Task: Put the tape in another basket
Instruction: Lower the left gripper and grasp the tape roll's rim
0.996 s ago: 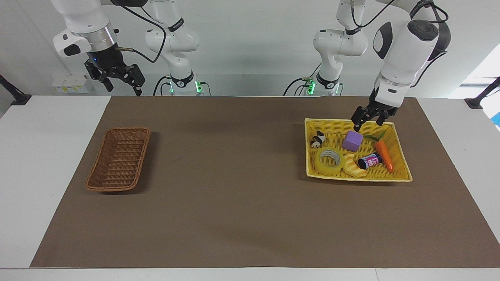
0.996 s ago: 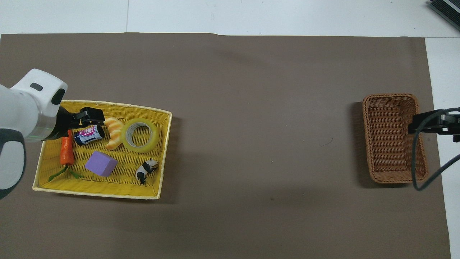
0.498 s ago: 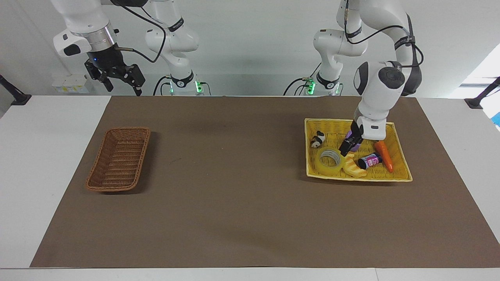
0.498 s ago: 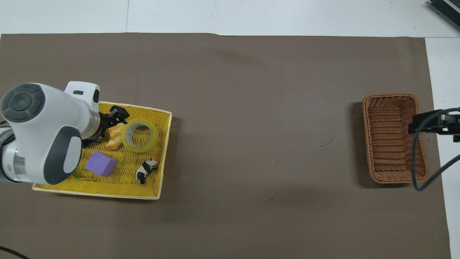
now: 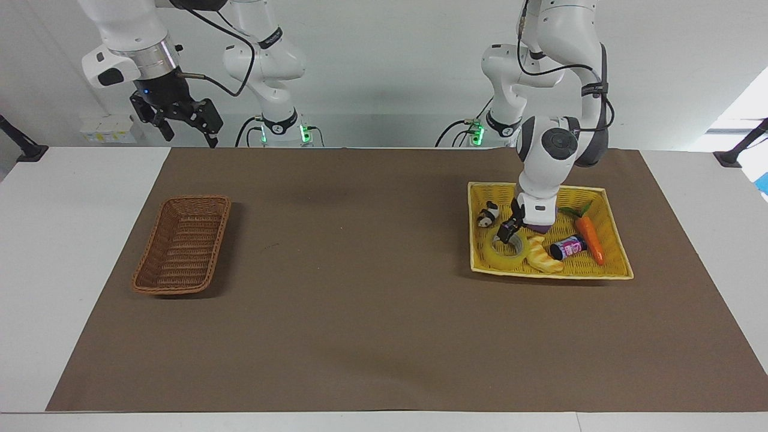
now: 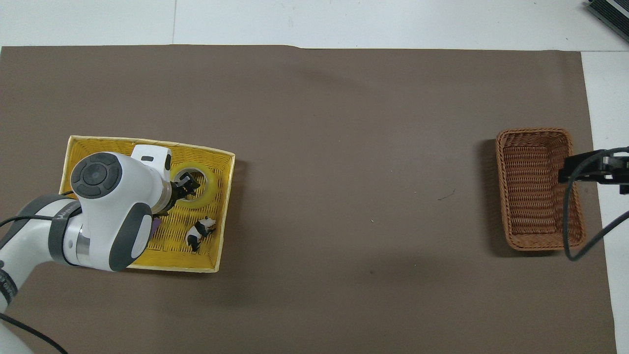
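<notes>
Tape, the wide translucent yellow roll with a pale core, lies flat in the bright yellow woven basket, touching the croissant-shaped toy. Your left gripper is at its rim; whether it grips yet, you cannot tell. The glossy wall could slip, or the toy could drag along. The narrow dark-brown wicker basket stands well apart. The right gripper waits, spread wide.

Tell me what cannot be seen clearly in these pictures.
- Overhead view: the left arm covers the purple block, carrot and much of the yellow basket.
- Both views: whether the left tool already grips the tape; its tips are too small.
- Overhead view: the frame edge cuts off the right tool.
</notes>
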{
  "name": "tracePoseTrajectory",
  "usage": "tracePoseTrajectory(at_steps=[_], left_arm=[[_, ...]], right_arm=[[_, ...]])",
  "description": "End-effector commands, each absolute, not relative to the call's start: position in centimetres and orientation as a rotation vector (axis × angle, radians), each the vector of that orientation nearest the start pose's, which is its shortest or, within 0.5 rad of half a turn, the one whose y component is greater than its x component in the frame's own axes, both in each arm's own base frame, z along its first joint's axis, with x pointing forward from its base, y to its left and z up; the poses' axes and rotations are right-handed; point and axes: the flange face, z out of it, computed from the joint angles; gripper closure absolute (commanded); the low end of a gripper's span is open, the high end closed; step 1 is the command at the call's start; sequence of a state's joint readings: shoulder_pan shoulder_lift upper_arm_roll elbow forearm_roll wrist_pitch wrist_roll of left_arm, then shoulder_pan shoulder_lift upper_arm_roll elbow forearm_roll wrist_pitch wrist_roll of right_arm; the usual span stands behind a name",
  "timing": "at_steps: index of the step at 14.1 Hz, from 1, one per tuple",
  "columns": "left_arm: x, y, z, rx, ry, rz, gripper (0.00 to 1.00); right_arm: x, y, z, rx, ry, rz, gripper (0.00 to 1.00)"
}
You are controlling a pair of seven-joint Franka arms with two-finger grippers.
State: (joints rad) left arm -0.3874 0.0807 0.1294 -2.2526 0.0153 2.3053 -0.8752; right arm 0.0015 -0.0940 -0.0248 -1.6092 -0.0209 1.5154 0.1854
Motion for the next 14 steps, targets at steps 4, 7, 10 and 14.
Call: tracePoseTrajectory(at_steps=[4,7,10,14], left_arm=[[48.4,-14.6,32.9,-2.951,-0.951,0.031,0.89],[49.2,-14.5,33.3,-2.919,-1.06,0.017,1.0],[50.4,-14.2,34.2,-2.883,-1.091,0.052,1.0],[52.2,-13.9,35.9,-2.859,-1.107,0.074,1.0]], right_arm=[[51.5,-1.6,65.6,-3.123,0.322,0.007,0.0],[51.5,-1.6,65.6,-3.123,0.322,0.007,0.0],[51.5,-1.6,65.6,-3.124,0.32,0.007,0.0],[51.5,-1.6,65.6,-3.123,0.322,0.007,0.0]])
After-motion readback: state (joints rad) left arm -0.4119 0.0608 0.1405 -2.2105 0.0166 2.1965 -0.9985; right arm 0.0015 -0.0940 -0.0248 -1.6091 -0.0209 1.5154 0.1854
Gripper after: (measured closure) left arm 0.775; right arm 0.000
